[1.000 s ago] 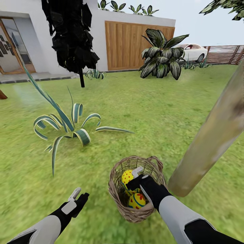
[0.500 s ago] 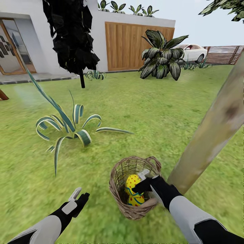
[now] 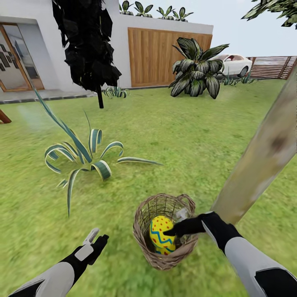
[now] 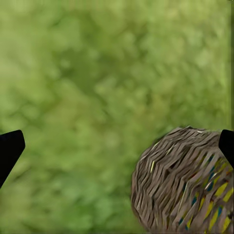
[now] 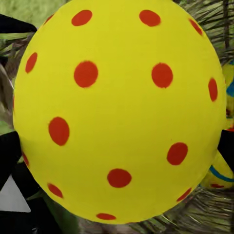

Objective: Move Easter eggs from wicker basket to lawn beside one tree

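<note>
Bright even daylight, no cast shadows, soft blurry lawn [image 3: 185, 136] texture, wide-angle stretching at the edges

The lawn [image 3: 173, 136] is covered in green grass with yellowish patches. The wicker basket [image 3: 145, 241] is set directly on it, just beside the foot of the leaning pale tree [image 3: 260, 165]. A striped agave [image 3: 84, 159] is rooted well apart from the basket

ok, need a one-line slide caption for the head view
Right gripper reaches into the wicker basket beside a yellow egg, near the leaning tree.
</note>
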